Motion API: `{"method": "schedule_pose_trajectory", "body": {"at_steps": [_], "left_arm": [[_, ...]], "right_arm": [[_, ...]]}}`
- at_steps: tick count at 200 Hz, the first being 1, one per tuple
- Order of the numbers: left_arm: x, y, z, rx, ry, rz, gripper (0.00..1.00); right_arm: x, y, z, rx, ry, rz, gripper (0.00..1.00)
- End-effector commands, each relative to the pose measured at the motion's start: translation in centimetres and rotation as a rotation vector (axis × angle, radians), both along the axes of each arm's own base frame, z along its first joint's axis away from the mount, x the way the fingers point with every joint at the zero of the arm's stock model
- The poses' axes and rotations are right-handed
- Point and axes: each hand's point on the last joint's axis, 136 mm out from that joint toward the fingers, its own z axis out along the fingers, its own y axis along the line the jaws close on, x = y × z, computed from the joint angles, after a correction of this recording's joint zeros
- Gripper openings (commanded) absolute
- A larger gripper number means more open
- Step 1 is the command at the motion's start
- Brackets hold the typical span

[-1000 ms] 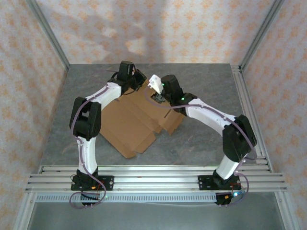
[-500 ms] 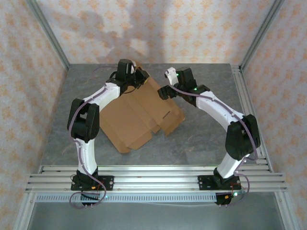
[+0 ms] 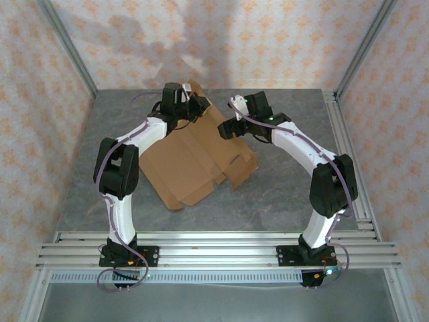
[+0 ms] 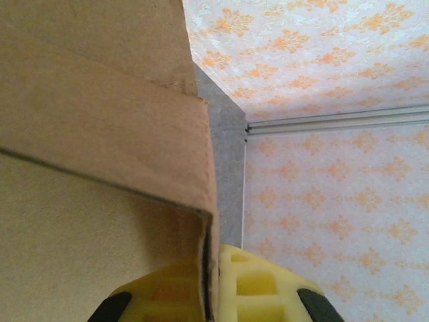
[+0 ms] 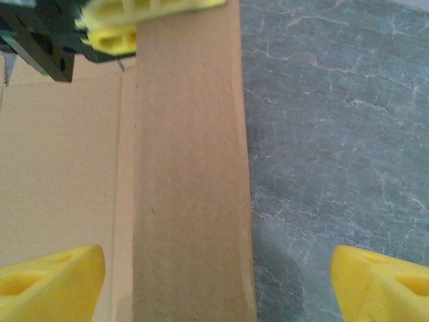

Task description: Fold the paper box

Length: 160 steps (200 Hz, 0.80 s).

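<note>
The paper box (image 3: 191,161) is a flat brown die-cut cardboard sheet on the grey table, its far flap (image 3: 198,92) raised. My left gripper (image 3: 190,104) is shut on that far flap. In the left wrist view its yellow fingers (image 4: 261,285) pinch the cardboard edge (image 4: 209,201) between them. My right gripper (image 3: 231,126) hovers open over the sheet's far right edge. In the right wrist view its gripper (image 5: 218,288) straddles a cardboard strip (image 5: 188,168) without touching it, and the left gripper (image 5: 131,23) shows at the strip's top end.
Bare grey table (image 3: 288,194) lies right of the sheet and to its left (image 3: 100,127). Aluminium rails (image 3: 214,245) run along the near edge and up the right side (image 3: 342,134). Patterned walls enclose the back and sides.
My right gripper has turned but barely shifted its place. The left gripper has lifted the far flap more upright, and the sheet has shifted slightly.
</note>
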Motion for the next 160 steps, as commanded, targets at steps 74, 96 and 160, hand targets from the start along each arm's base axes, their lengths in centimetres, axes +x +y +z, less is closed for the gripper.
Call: {"method": "schedule_pose_trajectory", "body": {"at_steps": [74,96,160], "left_arm": [[1.1,1.0,1.2,-0.103,-0.058,-0.037,0.00],[1.0,1.3,0.6,-0.118,-0.053,-0.049,0.00],[0.9,2.9,-1.6,-0.121,-0.029,-0.048,0.00]], "right_arm": [[-0.2,1.1,0.6,0.014,0.045,0.042,0.87],[-0.1,1.2,0.9,0.001,0.026,0.035,0.86],[0.4,1.2,1.1,-0.157,-0.056,0.008,0.86]]}}
